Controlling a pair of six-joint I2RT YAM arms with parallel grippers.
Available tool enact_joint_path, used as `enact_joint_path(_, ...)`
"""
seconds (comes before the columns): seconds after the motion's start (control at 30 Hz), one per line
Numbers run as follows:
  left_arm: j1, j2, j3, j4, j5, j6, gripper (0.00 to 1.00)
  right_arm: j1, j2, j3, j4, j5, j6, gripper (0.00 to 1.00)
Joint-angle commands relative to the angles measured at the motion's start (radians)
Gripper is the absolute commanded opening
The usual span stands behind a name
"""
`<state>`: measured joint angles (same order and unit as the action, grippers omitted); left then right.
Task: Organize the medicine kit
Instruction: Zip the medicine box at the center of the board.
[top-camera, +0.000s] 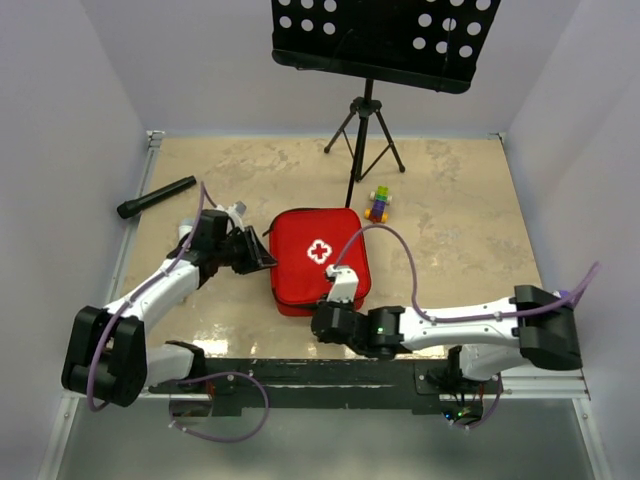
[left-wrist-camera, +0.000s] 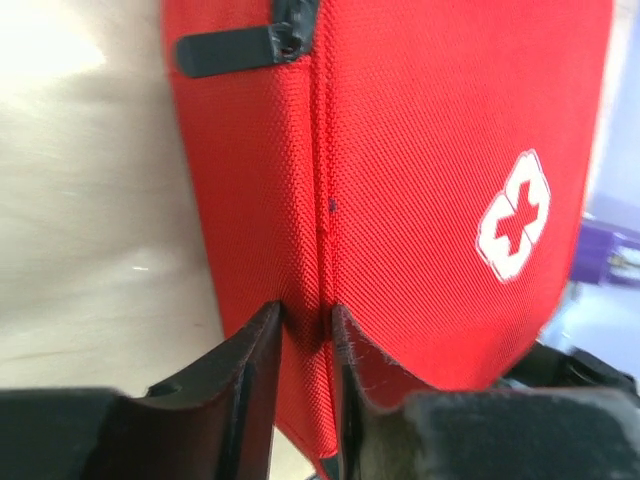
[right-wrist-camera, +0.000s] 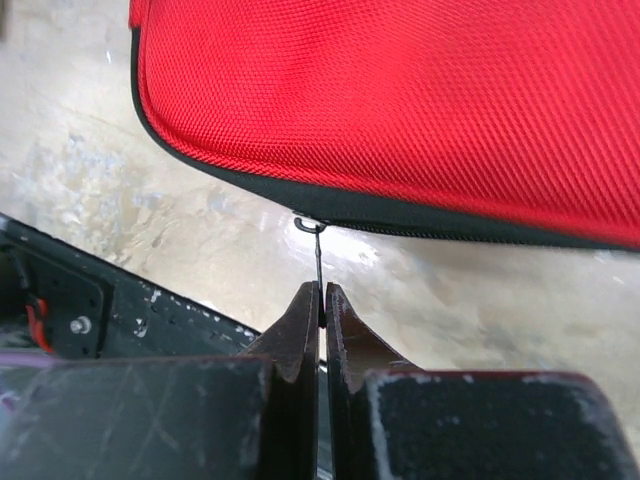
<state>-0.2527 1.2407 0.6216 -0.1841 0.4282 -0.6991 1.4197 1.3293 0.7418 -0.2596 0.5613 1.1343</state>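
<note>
The medicine kit (top-camera: 318, 255), a red fabric zip case with a white cross (left-wrist-camera: 513, 215), lies closed in the middle of the table. My left gripper (top-camera: 262, 255) is at its left edge. In the left wrist view the fingers straddle a raised fold of the red fabric (left-wrist-camera: 305, 315) along a seam, and a black zip tab (left-wrist-camera: 225, 52) shows at the far end. My right gripper (top-camera: 337, 290) is at the kit's near edge. In the right wrist view it is shut (right-wrist-camera: 322, 292) on a thin black zipper pull (right-wrist-camera: 316, 250) hanging from the kit's black zip band (right-wrist-camera: 400, 215).
A black flashlight (top-camera: 157, 197) lies at the back left. A small stack of coloured toy bricks (top-camera: 379, 204) sits behind the kit. A music stand on a tripod (top-camera: 365, 130) stands at the back. The black base rail (right-wrist-camera: 150, 310) runs just near the kit.
</note>
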Motion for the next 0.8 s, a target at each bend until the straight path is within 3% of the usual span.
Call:
enact_joint_path(0.0,0.076,-0.064,0.089,-0.099,-0.279,0.109,0.47,0.030,0.160,0.141,-0.095,-0.095,-0.178,0.00)
enact_joint_path(0.07,0.075,-0.142,0.072,-0.146,-0.292,0.095,0.65,0.024,0.255,0.230,-0.070,-0.081,-0.261,0.00)
enact_joint_path(0.2,0.075,-0.309,0.027,-0.237,-0.304,0.061,0.82,-0.080,0.372,0.389,0.006,-0.127,-0.405,0.00)
enact_joint_path(0.3,0.075,-0.403,0.006,-0.299,-0.281,0.041,0.84,-0.172,0.419,0.458,0.083,-0.208,-0.482,0.00)
enact_joint_path(0.5,0.075,-0.523,-0.078,-0.322,-0.131,-0.036,0.84,-0.186,0.511,0.642,0.014,-0.176,-0.570,0.00)
enact_joint_path(0.77,0.075,-0.491,-0.204,-0.111,-0.080,-0.132,0.85,-0.192,0.513,0.662,0.008,-0.187,-0.579,0.00)
